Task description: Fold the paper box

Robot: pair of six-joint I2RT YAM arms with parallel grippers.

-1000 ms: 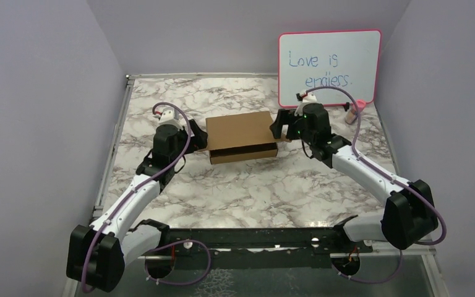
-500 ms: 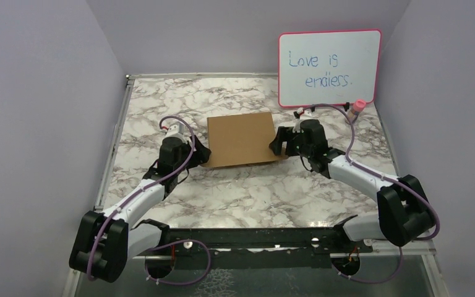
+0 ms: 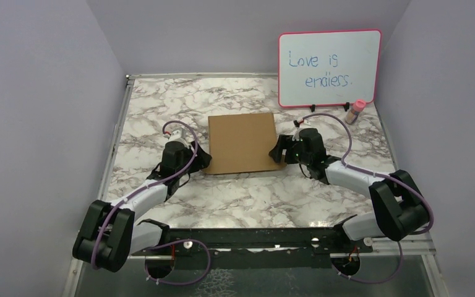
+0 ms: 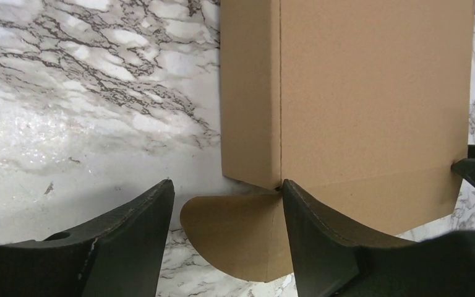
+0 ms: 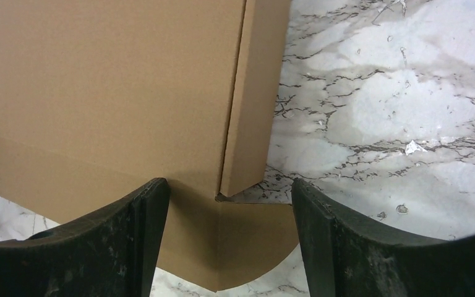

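Observation:
The paper box (image 3: 241,141) is plain brown cardboard, lying with its lid down but its front flap untucked at the middle of the marble table. My left gripper (image 3: 201,159) is open at its near left corner. In the left wrist view the box (image 4: 371,93) fills the upper right, and a rounded ear flap (image 4: 241,238) lies between the spread fingers of the gripper (image 4: 227,185), untouched by the left one. My right gripper (image 3: 278,152) is open at the near right corner. In the right wrist view the box (image 5: 111,80) has a rounded ear flap (image 5: 253,244) between the spread fingers of the gripper (image 5: 229,185).
A pink-framed whiteboard (image 3: 329,68) with blue writing stands at the back right. A small pink-capped bottle (image 3: 355,111) stands by its right foot. Grey walls close in the table on the left, back and right. A metal rail (image 3: 114,142) runs along the table's left edge.
The box's lid has gone down, so its open front gap no longer shows. Both grippers have sunk and slid toward the near corners of the box.

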